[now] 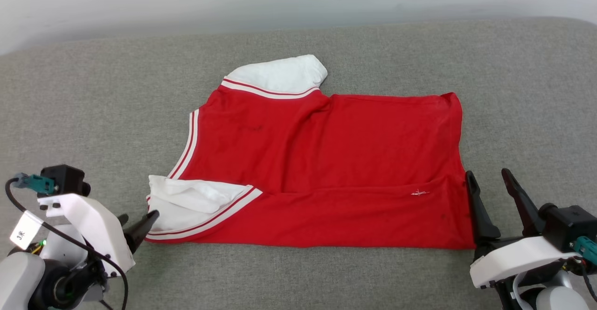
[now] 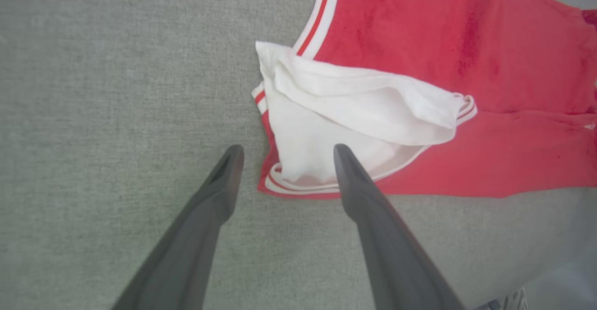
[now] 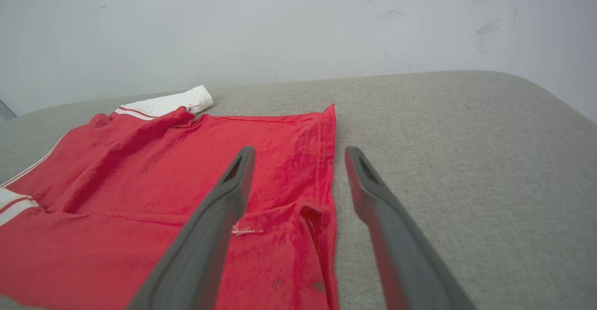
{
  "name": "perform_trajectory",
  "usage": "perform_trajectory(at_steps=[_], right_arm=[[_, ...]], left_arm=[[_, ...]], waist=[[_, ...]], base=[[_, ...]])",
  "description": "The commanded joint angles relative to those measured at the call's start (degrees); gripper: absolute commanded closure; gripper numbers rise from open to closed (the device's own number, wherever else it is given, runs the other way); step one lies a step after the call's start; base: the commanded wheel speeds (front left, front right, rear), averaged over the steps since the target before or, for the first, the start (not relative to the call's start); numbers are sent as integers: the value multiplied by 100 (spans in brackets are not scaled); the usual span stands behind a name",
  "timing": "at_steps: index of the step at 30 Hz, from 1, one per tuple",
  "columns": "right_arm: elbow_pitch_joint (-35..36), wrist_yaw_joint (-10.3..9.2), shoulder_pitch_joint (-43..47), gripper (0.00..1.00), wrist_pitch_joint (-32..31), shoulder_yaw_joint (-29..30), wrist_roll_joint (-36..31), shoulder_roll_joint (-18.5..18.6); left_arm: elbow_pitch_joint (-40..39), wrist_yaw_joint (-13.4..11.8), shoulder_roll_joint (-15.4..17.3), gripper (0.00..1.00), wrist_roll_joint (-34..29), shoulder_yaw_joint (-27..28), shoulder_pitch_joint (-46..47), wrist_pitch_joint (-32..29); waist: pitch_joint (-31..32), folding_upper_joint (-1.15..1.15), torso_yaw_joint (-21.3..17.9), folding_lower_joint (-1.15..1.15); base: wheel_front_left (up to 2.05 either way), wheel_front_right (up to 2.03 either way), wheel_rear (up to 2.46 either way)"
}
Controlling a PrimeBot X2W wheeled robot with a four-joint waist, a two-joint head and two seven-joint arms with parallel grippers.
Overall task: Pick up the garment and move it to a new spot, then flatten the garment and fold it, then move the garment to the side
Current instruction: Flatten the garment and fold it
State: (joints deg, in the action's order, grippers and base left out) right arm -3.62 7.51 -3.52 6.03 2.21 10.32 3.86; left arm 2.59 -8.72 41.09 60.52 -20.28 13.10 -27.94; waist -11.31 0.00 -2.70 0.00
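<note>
Entry: garment (image 1: 326, 161), part-folded; my left gripper (image 2: 288, 149) and right gripper (image 3: 298, 150) are gaping, empty.
I am aligning both on the corners just ahead, perhaps doubled layers there.

Grey cushioned surface (image 1: 93, 91); red garment (image 1: 326, 161) with white sleeves lies spread on it, near edge folded over.

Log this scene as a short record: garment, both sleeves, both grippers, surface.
garment: red jersey, lying spread out, near long edge folded over the body
near sleeve: white, folded onto the red body
far sleeve: white, sticking out past the far edge
left gripper: open, empty, at the near sleeve's corner
right gripper: open, empty, beside the hem
surface: grey fabric
</note>
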Motion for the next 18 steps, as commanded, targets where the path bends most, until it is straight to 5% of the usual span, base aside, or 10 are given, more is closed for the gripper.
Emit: perform_trajectory(at_steps=[1,7,15,16,17,18], right_arm=[[71,-5,25,0,-30,22,-15,-36],[122,-5,-129,0,-87,-30,74,-81],[44,-5,-257,0,-128,-57,247,-101],[29,-5,-249,0,-140,-34,276,-101],[30,-5,-253,0,-157,-17,317,-102],[30,-5,-253,0,-157,-17,317,-102]], left_arm=[[-125,-104,71,0,110,-16,-124,-217],[18,-210,-26,0,274,-58,-57,-456],[656,25,-404,0,483,-376,-77,-730],[692,63,-448,5,507,-414,-101,-758],[722,89,-495,75,553,-442,-122,-791],[722,89,-495,75,553,-442,-122,-791]], waist=[[-72,0,-49,0],[-318,0,-185,0],[-575,0,-359,0],[-588,0,-365,0],[-604,0,-369,0],[-604,0,-369,0]], base=[[0,0,0],[0,0,0],[0,0,0],[0,0,0],[0,0,0],[0,0,0]])
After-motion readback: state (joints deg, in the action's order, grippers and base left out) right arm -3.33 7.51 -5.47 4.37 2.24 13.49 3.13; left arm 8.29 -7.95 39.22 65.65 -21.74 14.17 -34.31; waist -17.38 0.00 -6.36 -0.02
